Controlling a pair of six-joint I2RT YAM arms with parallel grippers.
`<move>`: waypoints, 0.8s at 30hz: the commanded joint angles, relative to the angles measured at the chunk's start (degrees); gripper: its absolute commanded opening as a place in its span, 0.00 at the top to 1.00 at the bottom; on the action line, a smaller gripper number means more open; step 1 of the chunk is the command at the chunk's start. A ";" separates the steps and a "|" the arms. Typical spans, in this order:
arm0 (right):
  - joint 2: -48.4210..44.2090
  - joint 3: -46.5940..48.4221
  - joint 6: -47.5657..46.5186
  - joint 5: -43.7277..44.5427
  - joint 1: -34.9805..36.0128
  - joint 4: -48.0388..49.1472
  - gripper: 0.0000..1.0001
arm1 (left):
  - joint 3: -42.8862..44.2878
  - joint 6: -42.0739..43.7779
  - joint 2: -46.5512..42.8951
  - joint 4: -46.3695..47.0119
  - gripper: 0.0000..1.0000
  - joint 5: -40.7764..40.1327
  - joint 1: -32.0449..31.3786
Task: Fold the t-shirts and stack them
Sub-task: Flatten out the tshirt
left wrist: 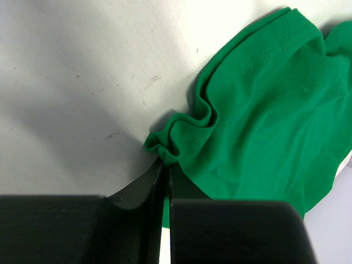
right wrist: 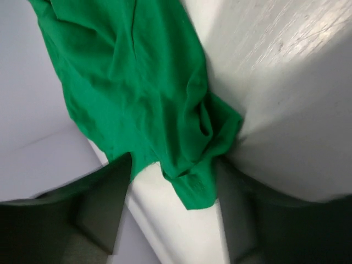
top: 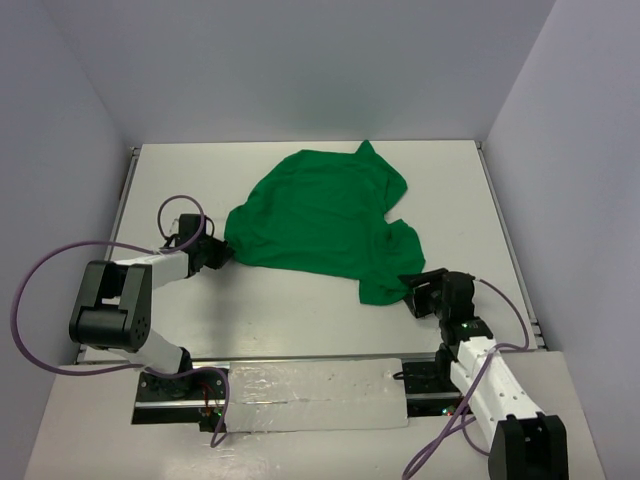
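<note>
White table [top: 300, 320] carries one green t-shirt [top: 320, 215], crumpled and unfolded, lying between the two arms. Left gripper [left wrist: 164, 175] is clamped on a bunched edge at its tips. Right gripper [right wrist: 175, 181] straddles a corner with its jaws apart, not yet gripping. By my judgement, no fold is made yet and all folding and stacking is left.

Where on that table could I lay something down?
Bare table lies in front of the t-shirt, between the two grippers, and in the far left corner. Crowded: the left gripper pinches the shirt's edge, the right gripper straddles its near corner.
</note>
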 commanded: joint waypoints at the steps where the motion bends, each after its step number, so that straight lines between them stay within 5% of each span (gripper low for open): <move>1: 1.74 -6.72 0.84 4.05 0.89 7.64 0.41 | 1.18 0.20 -0.93 0.82 0.90 0.17 0.08; 4: 3.11 -6.22 0.20 5.02 1.16 9.38 0.50 | 0.91 0.06 -0.87 1.10 0.90 0.17 0.08; 8: 4.93 -5.08 -1.08 5.06 1.55 9.86 0.79 | 0.57 -0.12 -1.72 0.74 0.90 0.17 -0.01; 11: 2.91 -3.14 -3.25 6.03 1.72 8.42 0.90 | 0.26 0.08 -3.15 0.28 0.90 0.17 -0.21; 17: -3.50 8.98 -10.77 10.77 1.69 -0.68 0.91 | 5.62 4.52 -8.92 -4.02 0.90 -1.65 -0.99; 24: -0.66 40.34 -25.32 14.50 1.70 -4.50 0.91 | 27.10 15.93 -19.59 -12.73 0.90 -1.03 -1.85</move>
